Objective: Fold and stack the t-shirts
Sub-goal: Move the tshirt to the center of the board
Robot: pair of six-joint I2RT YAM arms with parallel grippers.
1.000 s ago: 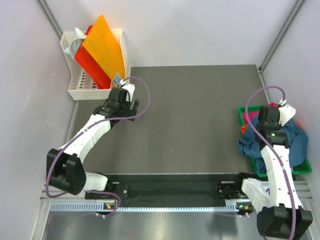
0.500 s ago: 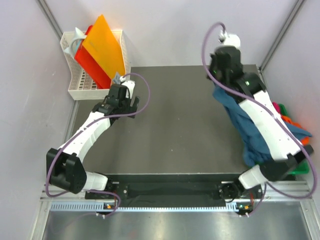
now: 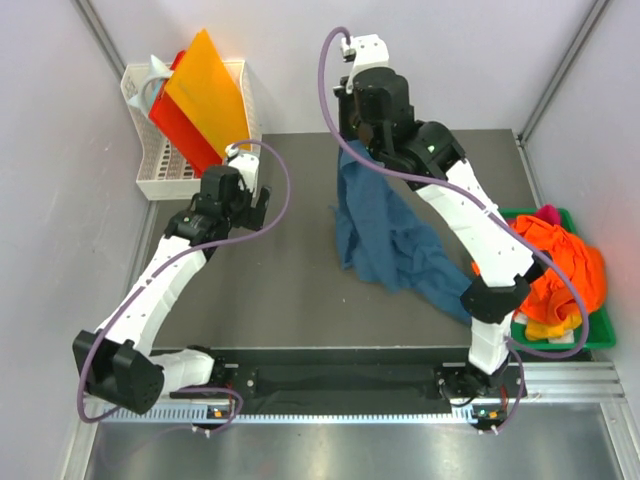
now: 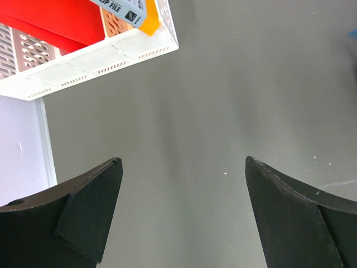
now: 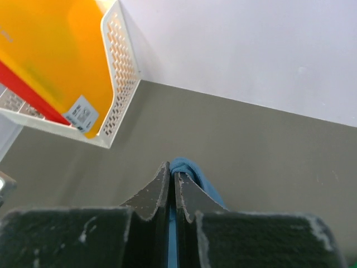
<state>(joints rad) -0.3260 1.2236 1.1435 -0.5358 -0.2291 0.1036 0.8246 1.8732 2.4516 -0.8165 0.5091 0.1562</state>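
Right jaws: pressed together on a top edge of the dark teal-blue t-shirt (image 5: 187, 166); a sliver of cloth shows between them in the wrist view.
Left jaws: wide apart with nothing between them, only bare table (image 4: 223, 100) below.
Right gripper (image 3: 355, 143): raised above the far middle of the table and pointing nearly level, with the shirt hanging from it.
Left gripper (image 3: 252, 207): well above the far-left part of the table, just beside the white basket (image 3: 160, 186) that holds orange and red folders, and well apart from the shirt.
Teal shirt: its upper part hangs, while its lower part lies crumpled on the table and trails right under the right arm.
Other shirts: the orange t-shirt (image 3: 565, 265), magenta-pink t-shirt (image 3: 548, 213) and yellow t-shirt (image 3: 540, 328) are heaped unfolded in the green tray (image 3: 562, 346) at the right edge.
Progress: early, by my reading. Nothing is folded and no stack exists. One shirt is out of the tray; spreading it flat, folding it and doing the rest remain.
Right arm: stretched from its near-right base diagonally to the far centre.
Left arm: bent at the elbow and reaching forward-left, idle.
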